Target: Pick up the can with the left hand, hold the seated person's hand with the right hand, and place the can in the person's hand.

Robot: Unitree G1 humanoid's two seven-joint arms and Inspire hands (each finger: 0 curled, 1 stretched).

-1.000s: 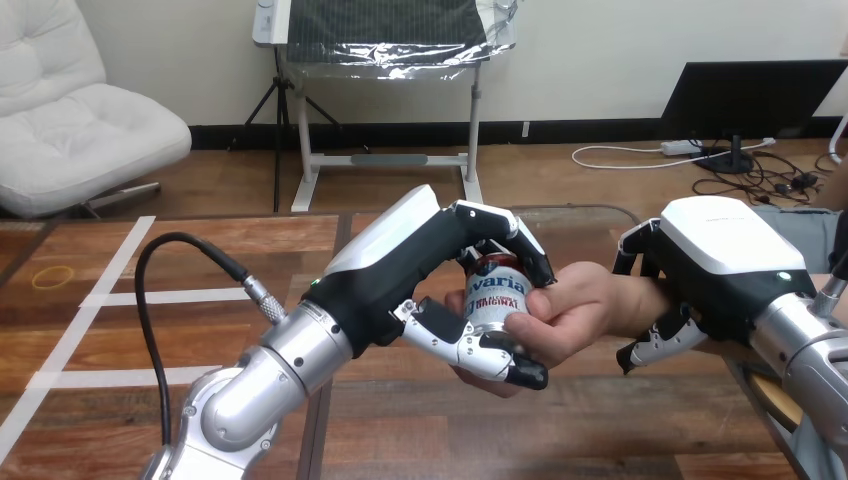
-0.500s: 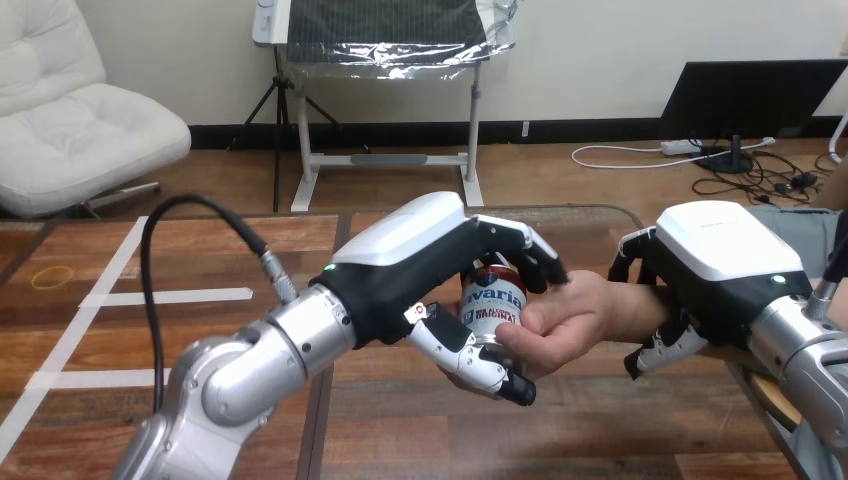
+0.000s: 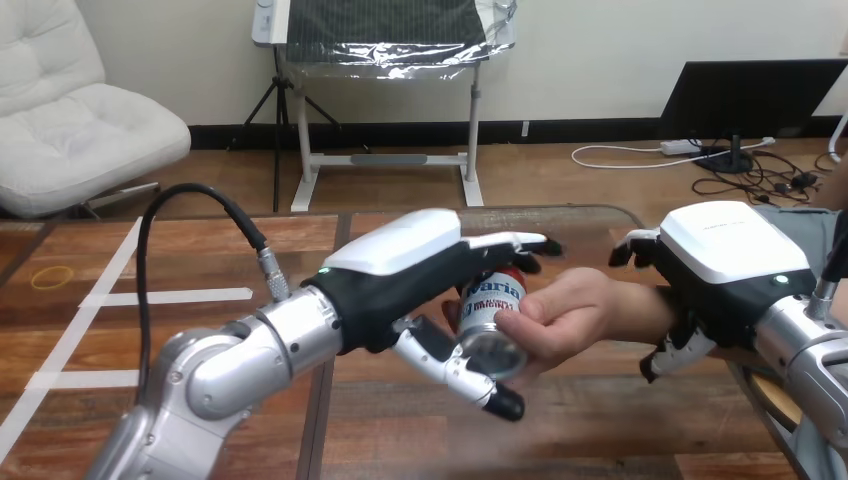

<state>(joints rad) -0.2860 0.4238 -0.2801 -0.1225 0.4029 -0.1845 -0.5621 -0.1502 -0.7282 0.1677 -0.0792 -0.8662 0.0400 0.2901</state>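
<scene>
Tilted can (image 3: 490, 318), silver base, white-and-blue label, in person's hand (image 3: 570, 315)

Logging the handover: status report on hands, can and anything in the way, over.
Left hand open, fingers straight over can. Right hand opening over person's wrist. Can tilted in person's hand. Nothing in the way.

The can (image 3: 493, 305), white and blue with a red top, lies tilted, silver base toward six o'clock, in the person's hand (image 3: 572, 312) at its three o'clock.
</scene>
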